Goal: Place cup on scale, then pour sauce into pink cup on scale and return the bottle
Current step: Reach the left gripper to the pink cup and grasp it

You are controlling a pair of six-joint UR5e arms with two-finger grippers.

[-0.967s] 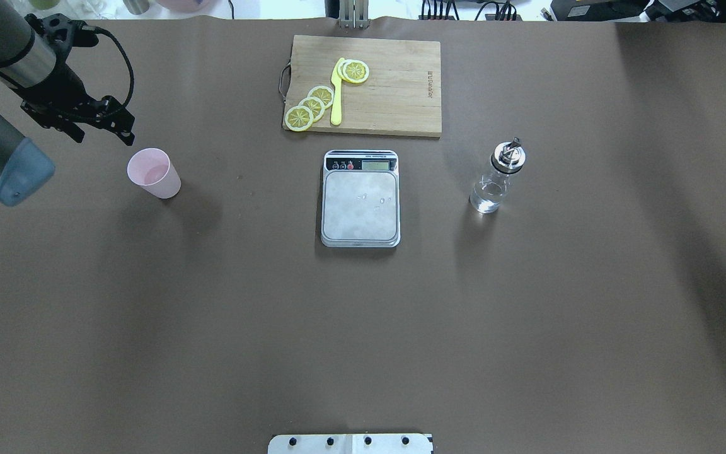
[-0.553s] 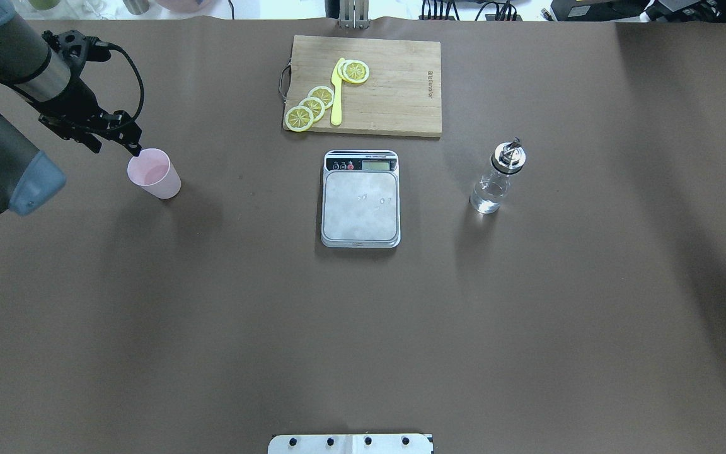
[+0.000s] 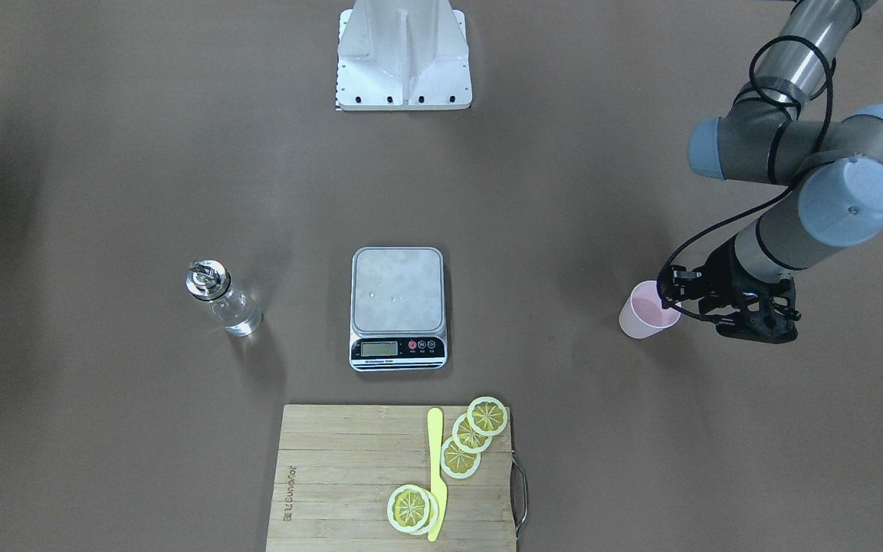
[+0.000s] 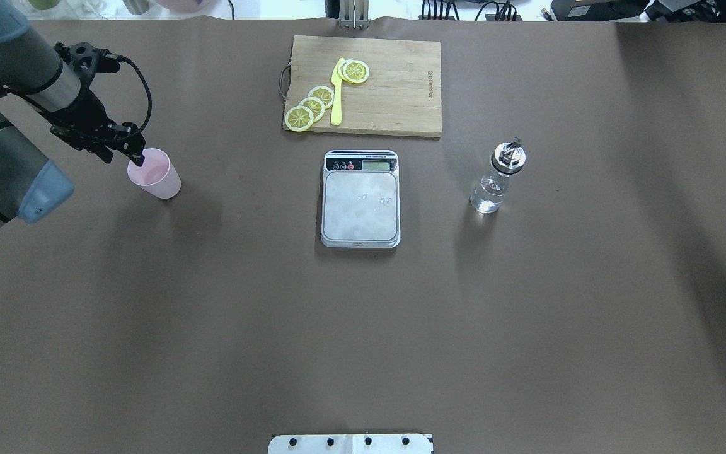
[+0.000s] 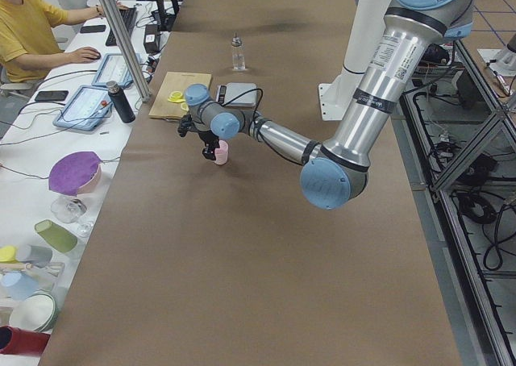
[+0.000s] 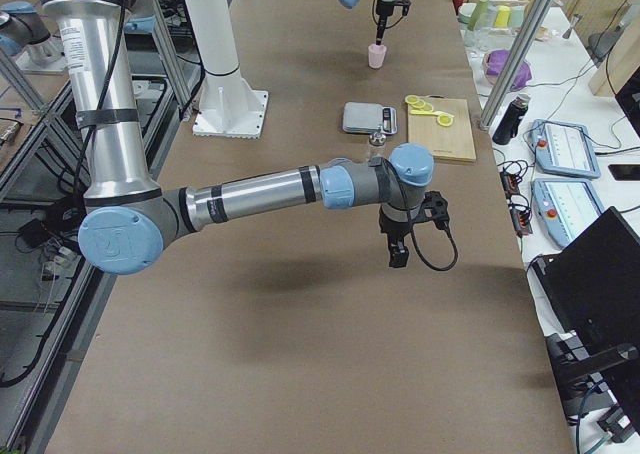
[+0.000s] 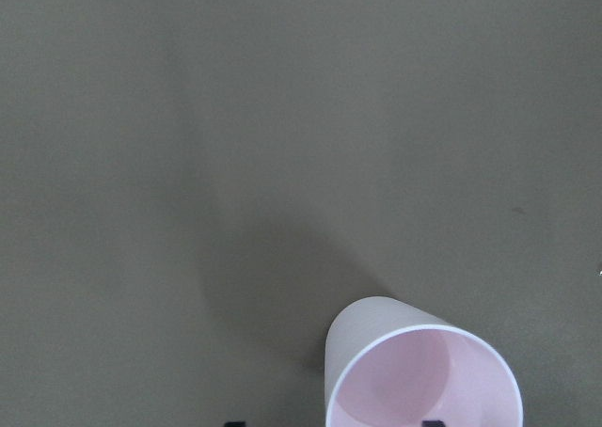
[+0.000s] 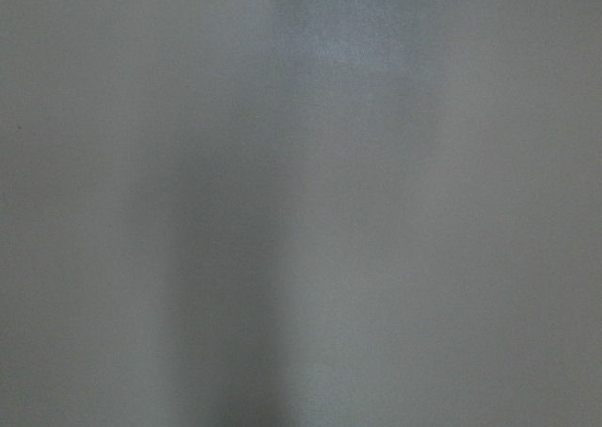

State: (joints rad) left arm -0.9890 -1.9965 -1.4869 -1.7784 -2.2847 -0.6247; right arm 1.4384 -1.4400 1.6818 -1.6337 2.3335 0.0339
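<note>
The pale pink cup point(image 4: 156, 175) stands upright on the brown table at the left, also seen as cup point(image 3: 643, 313) and cup point(image 7: 423, 382). My left gripper point(image 4: 136, 154) hangs at the cup's rim on its left side, open; the dark fingertips point(image 7: 235, 423) just show at the bottom edge of the left wrist view, one on each side of the rim. The scale point(image 4: 360, 200) lies bare at the table's middle. To its right stands the clear bottle point(image 4: 496, 180) with its metal spout. My right gripper point(image 6: 398, 254) appears only in the exterior right view; I cannot tell whether it is open or closed.
A bamboo cutting board point(image 4: 401, 94) with lemon slices and a yellow knife lies just behind the scale. The robot's base plate point(image 4: 350, 444) sits at the near edge. A person sits at a desk point(image 5: 32, 35) beyond the table's far side.
My left gripper has moved down toward the cup, from just above it to right at its rim. Cup, scale and bottle have stayed put.
</note>
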